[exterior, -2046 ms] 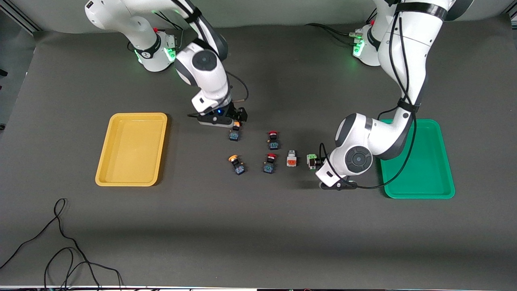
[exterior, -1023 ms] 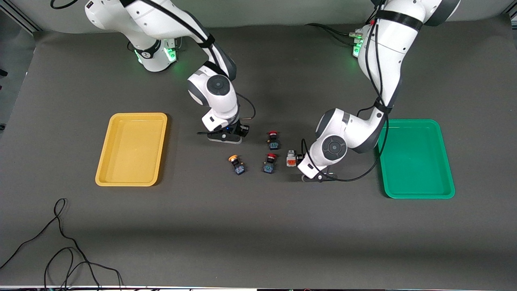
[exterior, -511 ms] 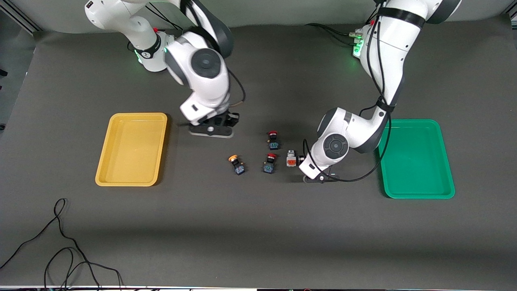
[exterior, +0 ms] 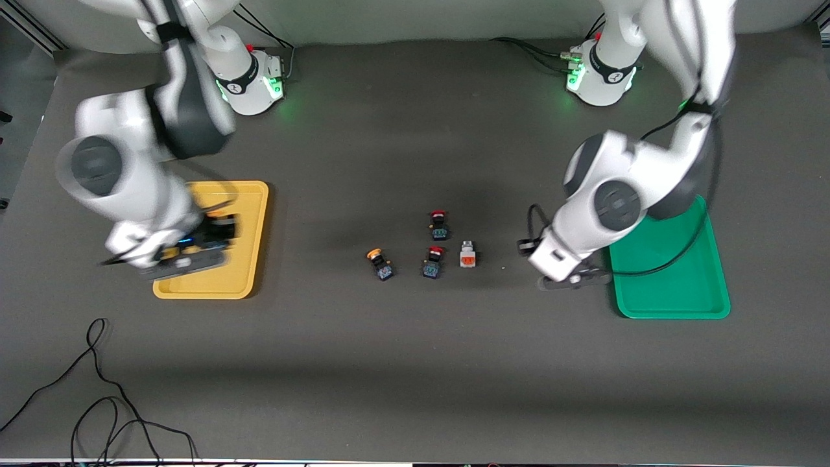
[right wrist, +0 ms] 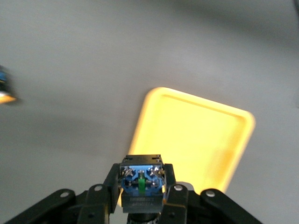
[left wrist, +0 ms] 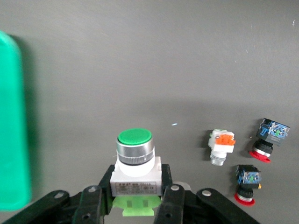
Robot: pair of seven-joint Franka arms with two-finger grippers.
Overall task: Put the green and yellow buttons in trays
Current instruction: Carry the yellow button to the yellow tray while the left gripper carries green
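The right gripper (exterior: 194, 250) is clamped on a blue-and-black button (right wrist: 141, 183) and hangs over the yellow tray (exterior: 253, 194), near the corner closest to the arm bases and the table's middle. The cap faces down and out of sight in the right wrist view, so its colour cannot be confirmed there. The left gripper (exterior: 574, 280) is closed on the green button (left wrist: 134, 161), its white body pinched between the fingers (left wrist: 167, 200), over bare tabletop (exterior: 415, 376) just short of the green tray (exterior: 713, 311).

To do this step well, each arm should probably carry its button further in before letting go. The right gripper sits close to the tray rim, so a nudge toward the tray's middle, at about 7 o'clock in the front view, would keep the button from bouncing out. The left gripper needs to travel toward 3 o'clock until fully over the green tray. Lower both before opening, since these parts are top-heavy and likely to roll.

A second yellow button (exterior: 379, 263) stands on the tabletop at 9 o'clock of two red buttons (exterior: 436, 243) and an orange-faced one (exterior: 468, 254).
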